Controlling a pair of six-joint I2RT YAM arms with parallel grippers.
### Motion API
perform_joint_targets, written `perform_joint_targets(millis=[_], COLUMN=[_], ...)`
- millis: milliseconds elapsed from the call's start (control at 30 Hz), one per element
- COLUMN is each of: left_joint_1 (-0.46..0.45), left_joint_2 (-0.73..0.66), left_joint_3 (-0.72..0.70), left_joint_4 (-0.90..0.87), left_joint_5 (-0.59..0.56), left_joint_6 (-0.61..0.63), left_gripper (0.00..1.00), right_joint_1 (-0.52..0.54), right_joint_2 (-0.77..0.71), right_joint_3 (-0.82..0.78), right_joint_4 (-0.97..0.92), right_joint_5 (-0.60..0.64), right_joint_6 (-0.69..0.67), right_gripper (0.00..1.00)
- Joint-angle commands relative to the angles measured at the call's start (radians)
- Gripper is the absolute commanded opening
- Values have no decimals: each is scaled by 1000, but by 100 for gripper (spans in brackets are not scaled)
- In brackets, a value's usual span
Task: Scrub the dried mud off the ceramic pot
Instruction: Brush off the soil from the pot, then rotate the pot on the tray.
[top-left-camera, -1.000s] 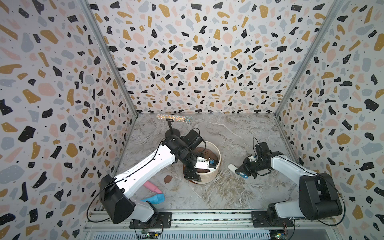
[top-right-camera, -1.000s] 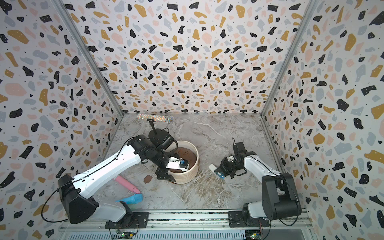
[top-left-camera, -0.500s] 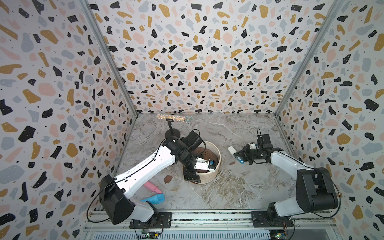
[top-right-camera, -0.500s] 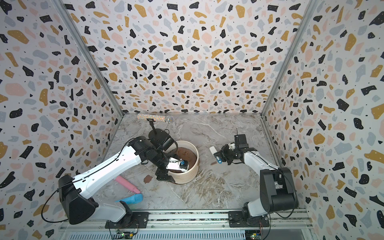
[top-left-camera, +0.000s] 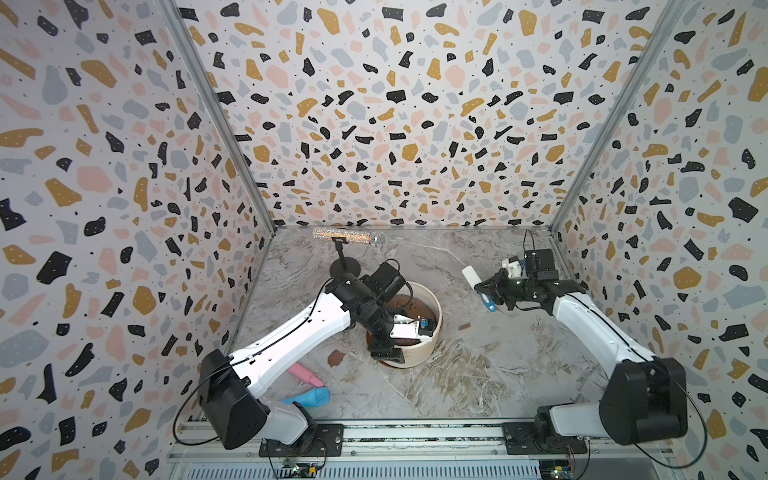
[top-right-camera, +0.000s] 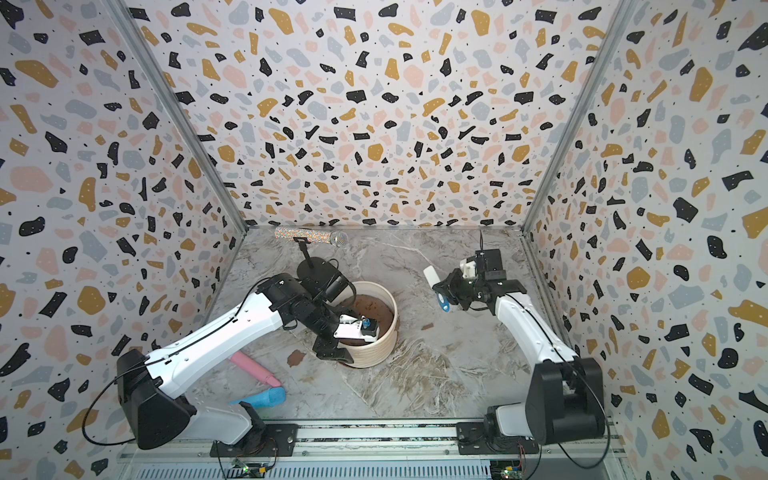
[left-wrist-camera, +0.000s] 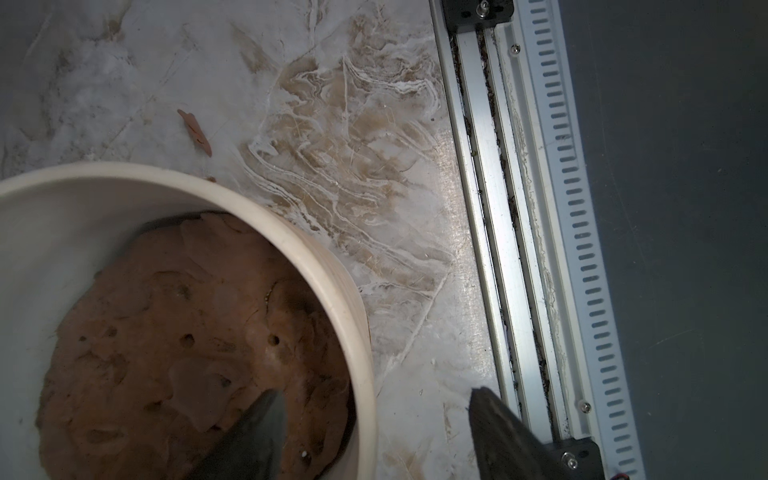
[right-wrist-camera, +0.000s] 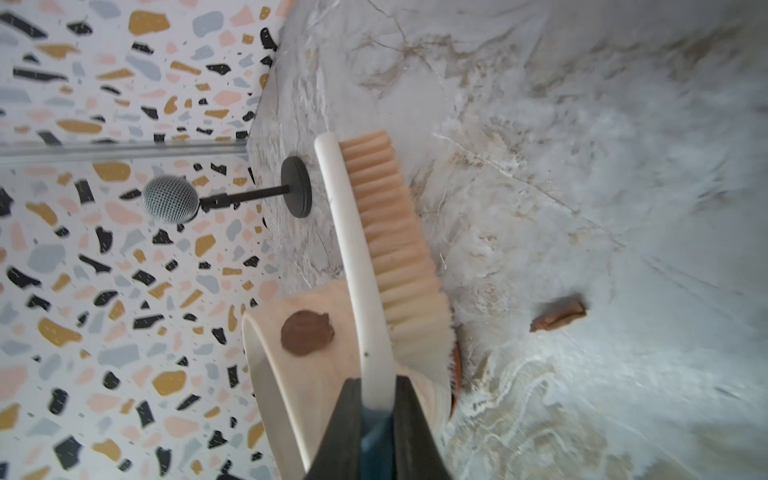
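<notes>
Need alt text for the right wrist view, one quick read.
The right hand grips a white-handled brush with pale bristles. Behind it, a cream pot carries a brown mud patch; a loose mud flake lies on the marble table.

White brush (top-right-camera: 430, 274) in right hand (top-right-camera: 442, 289); left hand (top-right-camera: 346, 343) at ceramic pot (top-right-camera: 376, 352) rim.

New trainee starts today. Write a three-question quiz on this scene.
1. True or false: the right gripper is empty.
2. Fingers of the left gripper stand: A) both inside the ceramic pot; B) either side of its wall; C) both outside it.
3. Fill in: a dried mud patch clings to the pot's ____ wall.
Key: 1 false, it grips a brush; 2 B; 3 outer.
</notes>
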Motion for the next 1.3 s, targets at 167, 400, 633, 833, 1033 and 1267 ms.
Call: perform_joint_targets(millis=[167, 400, 633, 833, 1033, 1267], left_joint_1=[-91, -105, -128, -145, -148, -148], left_joint_2=[78, 148, 240, 233, 212, 297], left_joint_3=[80, 159, 240, 223, 223, 327], left_joint_4=[6, -116, -176, -153, -166, -310], left_joint_5=[-60, -73, -168, -218, -250, -313], left_joint_6=[3, 128, 126, 70, 139, 392], left_gripper=[58, 42, 41, 25, 6, 0], right_joint_1=[-4, -4, -4, -4, -4, -4], right_joint_2=[-122, -135, -135, -136, -107, -90], right_joint_3=[44, 72, 83, 79, 98, 132], right_joint_4=[-339, -380, -406, -413, -415, -449], right_joint_5=[129, 109, 105, 101, 104, 86], right_joint_6=[-270, -305, -316, -334, -350, -454], right_gripper=[0, 0, 0, 0, 0, 0])
